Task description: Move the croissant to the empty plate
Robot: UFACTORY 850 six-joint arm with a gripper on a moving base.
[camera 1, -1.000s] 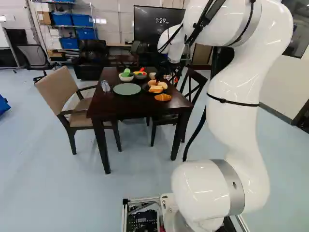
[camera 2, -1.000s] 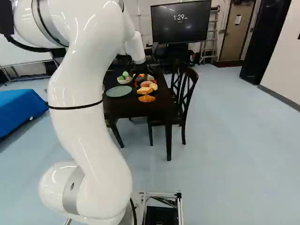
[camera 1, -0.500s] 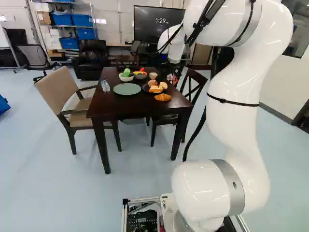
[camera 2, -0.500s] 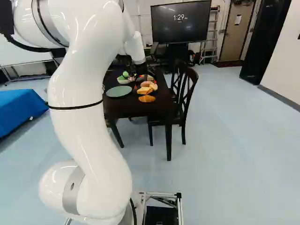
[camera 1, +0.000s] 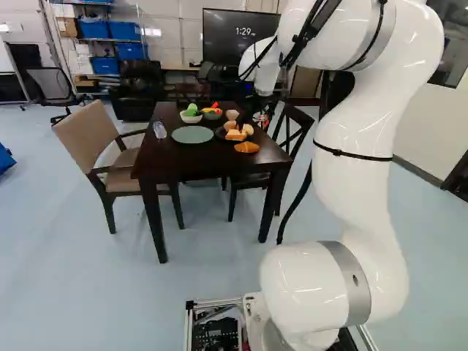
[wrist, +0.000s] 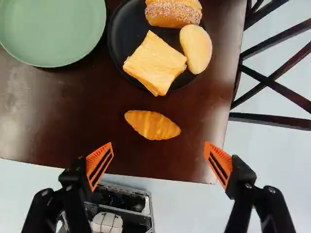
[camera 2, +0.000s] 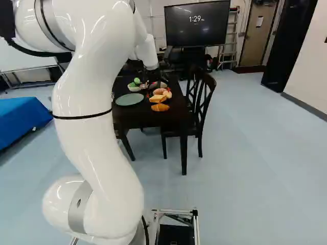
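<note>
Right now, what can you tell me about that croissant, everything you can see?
The croissant is golden orange, plump in the middle, tapering to two ends, with ridged bands across it. It looks whole; whether it is real or a toy, I cannot tell. It lies flat on the dark table, near the edge closest to the robot, off the black plate. The open hand is not touching it.

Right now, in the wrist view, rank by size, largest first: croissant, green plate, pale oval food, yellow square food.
1. Green plate, partly out of view
2. Yellow square food
3. Croissant and pale oval food: too alike to rank
</note>
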